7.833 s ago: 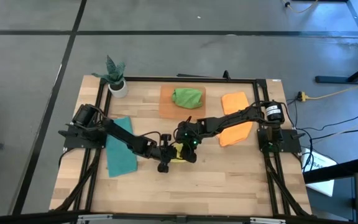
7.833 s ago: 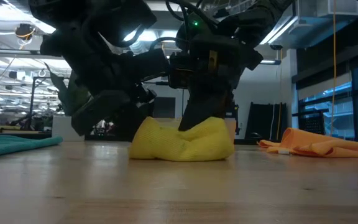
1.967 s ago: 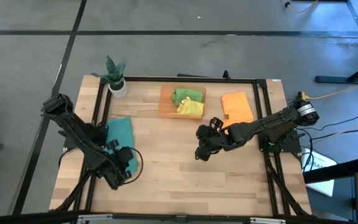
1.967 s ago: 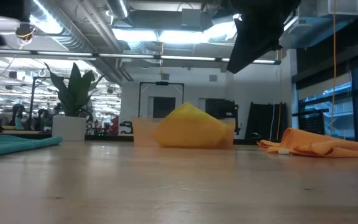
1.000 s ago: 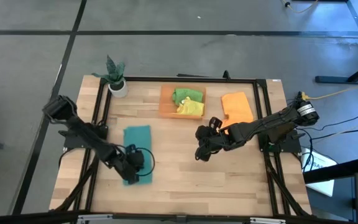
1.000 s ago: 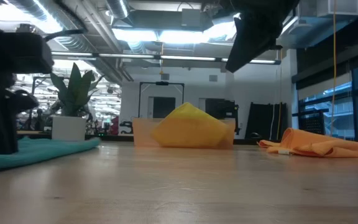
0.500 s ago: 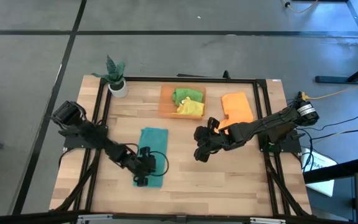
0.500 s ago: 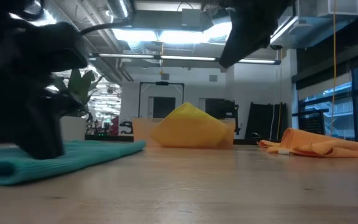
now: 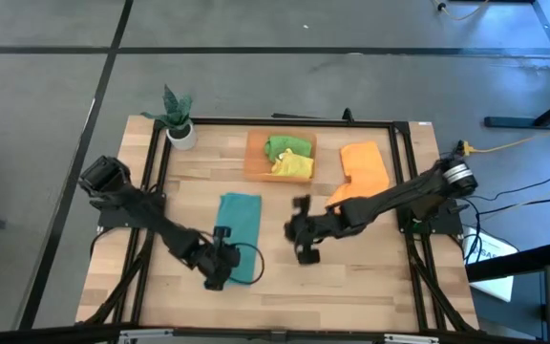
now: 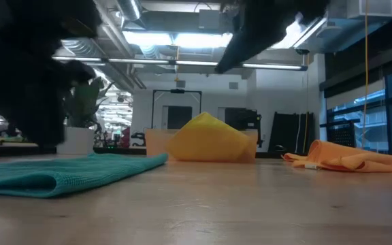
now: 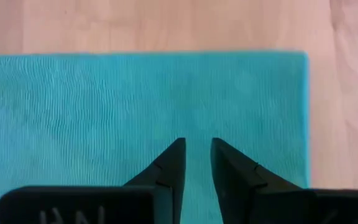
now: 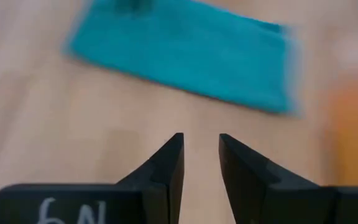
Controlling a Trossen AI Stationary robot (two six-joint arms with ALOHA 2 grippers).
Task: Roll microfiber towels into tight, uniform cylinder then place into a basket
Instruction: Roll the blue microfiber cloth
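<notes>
Left gripper slightly parted over the flat teal towel (nothing held), right gripper likewise empty.

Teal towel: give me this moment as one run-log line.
flat teal microfiber towel: mid-table | left gripper: on its near end, slightly open | right gripper: beside, empty | orange translucent basket: green, yellow towels inside

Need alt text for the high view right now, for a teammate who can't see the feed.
Overhead: the left gripper sits at the near end of a flat teal towel in mid-table, while the right gripper hovers just to its right. The orange basket at the far edge holds green and yellow towels; an orange towel lies to its right.
</notes>
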